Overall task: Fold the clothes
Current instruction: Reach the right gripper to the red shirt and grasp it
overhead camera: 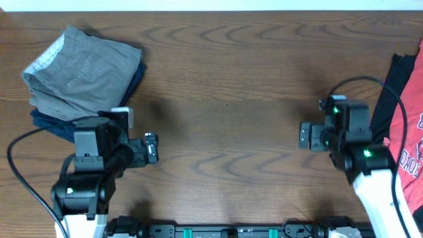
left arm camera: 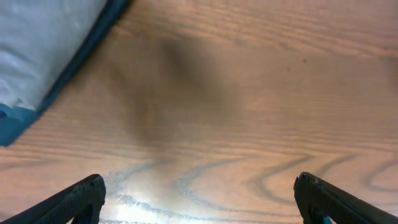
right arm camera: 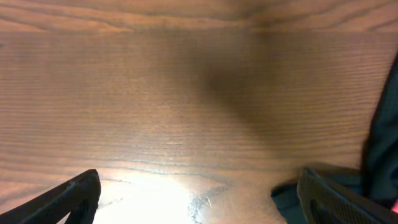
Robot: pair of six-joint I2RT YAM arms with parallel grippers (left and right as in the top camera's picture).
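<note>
A folded stack of clothes sits at the far left: grey-tan shorts (overhead camera: 82, 69) on top of a dark blue garment (overhead camera: 49, 122). Its corner shows in the left wrist view (left arm camera: 43, 50). A red shirt with a print (overhead camera: 410, 145) and a black garment (overhead camera: 396, 86) lie unfolded at the right edge; the black one shows in the right wrist view (right arm camera: 382, 143). My left gripper (overhead camera: 152, 148) (left arm camera: 199, 199) is open and empty over bare table, right of the stack. My right gripper (overhead camera: 304, 135) (right arm camera: 199, 196) is open and empty, left of the red shirt.
The brown wooden table (overhead camera: 225, 99) lies between the two arms. Black cables run from each arm toward the front edge. A rail with fittings (overhead camera: 225, 231) runs along the front.
</note>
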